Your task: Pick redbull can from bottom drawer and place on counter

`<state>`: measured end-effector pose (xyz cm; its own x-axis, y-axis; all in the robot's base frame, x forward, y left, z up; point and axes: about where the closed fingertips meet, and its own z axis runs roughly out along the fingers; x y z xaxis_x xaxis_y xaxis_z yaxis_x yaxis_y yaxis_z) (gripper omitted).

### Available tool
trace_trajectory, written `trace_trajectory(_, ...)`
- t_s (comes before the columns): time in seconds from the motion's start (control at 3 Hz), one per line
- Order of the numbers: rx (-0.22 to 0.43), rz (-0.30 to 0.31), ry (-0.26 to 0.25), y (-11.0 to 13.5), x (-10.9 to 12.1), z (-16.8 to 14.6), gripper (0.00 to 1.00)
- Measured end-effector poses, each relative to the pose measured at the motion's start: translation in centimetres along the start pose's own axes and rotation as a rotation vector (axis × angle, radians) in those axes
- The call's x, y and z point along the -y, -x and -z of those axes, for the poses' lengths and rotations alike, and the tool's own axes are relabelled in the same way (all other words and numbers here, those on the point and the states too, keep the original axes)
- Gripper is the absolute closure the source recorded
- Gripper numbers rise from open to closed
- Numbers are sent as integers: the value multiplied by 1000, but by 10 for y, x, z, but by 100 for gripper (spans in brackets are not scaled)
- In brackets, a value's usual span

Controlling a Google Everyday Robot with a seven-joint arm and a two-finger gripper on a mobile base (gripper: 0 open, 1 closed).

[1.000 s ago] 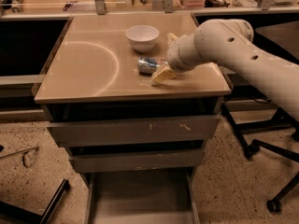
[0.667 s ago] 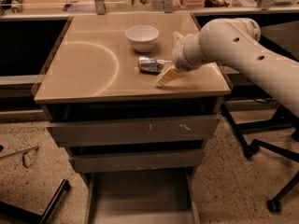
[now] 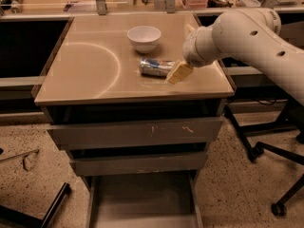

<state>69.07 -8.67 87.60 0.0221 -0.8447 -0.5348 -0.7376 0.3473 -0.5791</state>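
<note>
The redbull can (image 3: 156, 67), silver and blue, lies on its side on the tan counter (image 3: 90, 68), in front of the white bowl (image 3: 144, 37). My gripper (image 3: 179, 72), tan-tipped at the end of the white arm (image 3: 247, 32), hangs just above the counter at the can's right end, close to it or touching it. The bottom drawer (image 3: 142, 198) is pulled out below and its grey tray shows nothing inside.
Two shut grey drawer fronts (image 3: 137, 132) sit above the open drawer. A black chair base with wheels (image 3: 266, 151) stands on the floor to the right. Black bars (image 3: 52, 205) lie on the floor at the lower left. Shelves with clutter run behind the counter.
My gripper has moved a little to the right, away from the can. The can stays lying on the counter in almost the same spot.
</note>
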Motion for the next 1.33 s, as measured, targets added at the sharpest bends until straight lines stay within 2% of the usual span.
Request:
trace_trajectory(0.33, -68, 8, -84, -11, 29, 72, 0)
trace_trajectory(0.67, -153, -16, -204, -33, 70, 168, 0)
trace_trajectory(1.0, -232, -49, -292, -56, 101, 245, 0)
trace_trajectory(1.33, -232, -49, -292, -56, 101, 245, 0)
